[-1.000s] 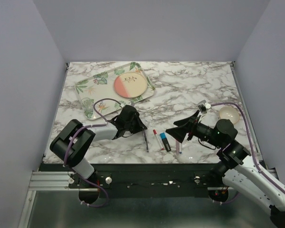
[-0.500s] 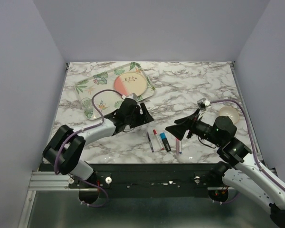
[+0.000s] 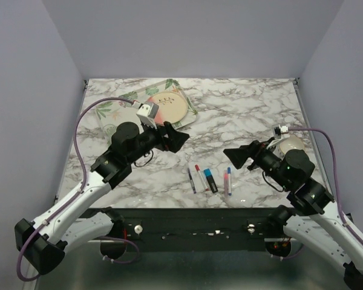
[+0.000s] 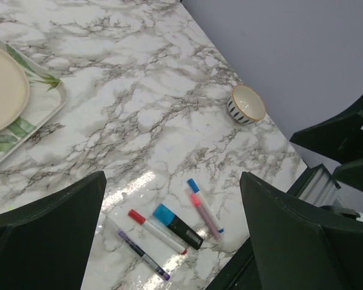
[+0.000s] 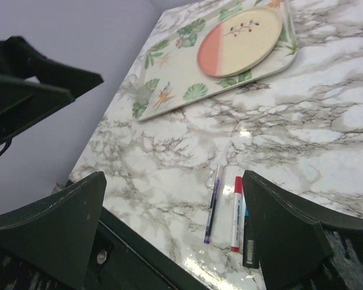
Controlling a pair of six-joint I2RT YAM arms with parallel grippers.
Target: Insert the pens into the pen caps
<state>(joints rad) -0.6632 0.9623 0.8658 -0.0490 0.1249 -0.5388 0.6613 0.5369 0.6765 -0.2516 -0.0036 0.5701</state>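
5 pens (image 3: 210,180) lie abreast in front; plate (image 3: 168,107) on tray (image 3: 117,109) behind left, bowl (image 4: 247,104) seemingly right.

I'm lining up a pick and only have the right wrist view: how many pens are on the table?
Observer: Five, in a row: a navy pen, a white red-tipped pen, a dark marker, a pink pen and a white blue-tipped pen; the last two do not show in your view.
Operator: Does the left gripper hold anything?
Observer: No, the left gripper is open and empty, over the table on the near side of the tray.
Operator: Anything else near the pens?
Observer: A small bowl stands by the right edge, apart from them.
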